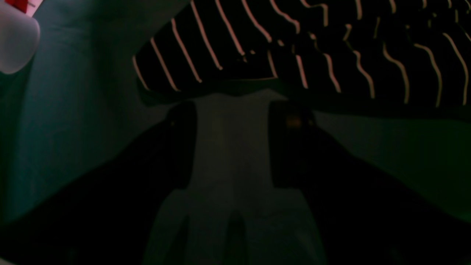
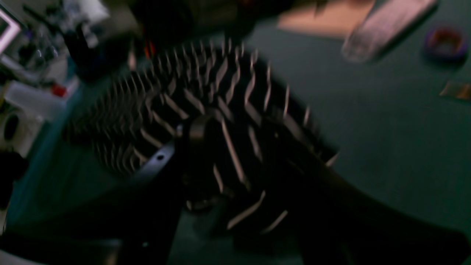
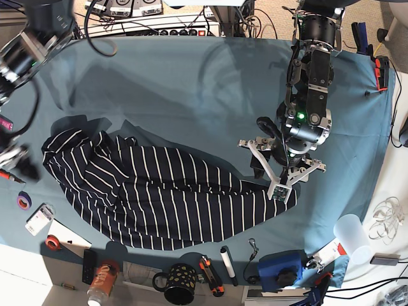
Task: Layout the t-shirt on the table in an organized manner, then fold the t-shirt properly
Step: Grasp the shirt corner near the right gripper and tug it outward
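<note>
The t-shirt, dark with thin white stripes, lies crumpled in a long band across the front half of the teal table. My left gripper hovers at the shirt's right end. In the left wrist view the left gripper stands open with bare table between its fingers, and the t-shirt edge lies just beyond the tips. My right gripper is at the table's left edge, beside the bunched left end. The blurred right wrist view shows the right gripper with jaws apart above the t-shirt.
Along the front edge stand an orange bottle, a dark mug, a marker and a blue box. A clear cup sits at the front right. Tape rolls lie at the left edge.
</note>
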Robot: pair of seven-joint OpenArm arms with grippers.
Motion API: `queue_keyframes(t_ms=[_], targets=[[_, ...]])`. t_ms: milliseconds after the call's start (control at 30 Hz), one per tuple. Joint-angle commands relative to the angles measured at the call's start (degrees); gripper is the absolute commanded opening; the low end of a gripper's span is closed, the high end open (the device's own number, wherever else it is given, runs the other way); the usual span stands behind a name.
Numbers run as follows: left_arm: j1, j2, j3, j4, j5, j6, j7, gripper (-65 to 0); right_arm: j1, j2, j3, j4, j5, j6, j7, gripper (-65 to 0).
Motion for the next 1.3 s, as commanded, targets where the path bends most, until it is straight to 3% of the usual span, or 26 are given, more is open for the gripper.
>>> queue_keyframes(t_ms=[0, 333, 567, 733, 833, 1067, 1267], targets=[[-0.92, 0.00, -0.07, 1.03, -0.09, 0.00, -1.27, -33.3, 0.24, 0.83, -0.24, 0.83, 1.62, 0.25, 1.19, -43.4], [-0.92, 0.00, -0.07, 1.03, 0.07, 0.00, -1.27, -33.3, -8.66, -5.73, -0.55, 0.83, -0.09, 0.25, 1.19, -43.5], [-0.92, 0.00, -0.07, 1.03, 0.04, 0.00, -1.27, -33.3, -9.75, -10.97, -0.59, 0.83, -0.15, 0.25, 1.19, -43.5], [-0.79, 0.00, -0.07, 1.03, 0.07, 0.00, -1.27, -33.3, -9.64, -12.96, -0.59, 0.83, -10.08, 0.25, 12.41, -43.5], [-0.76, 0.00, -0.07, 1.03, 0.02, 0.00, -1.29, -33.3, -9.22, -13.70, -0.66, 0.81, -13.79, 0.22, 13.97, -43.5], [-0.76, 0.00, -0.07, 1.03, -0.13, 0.00, -1.29, -33.3, -8.76, -14.69, -0.70, 0.81, -13.25, 0.20, 14.69, -43.5], [-0.76, 0.00, -0.07, 1.03, -0.15, 0.00, -1.29, -33.3, -8.41, -14.69, -0.70, 0.81, -7.19, 0.25, 14.23, -43.5]])
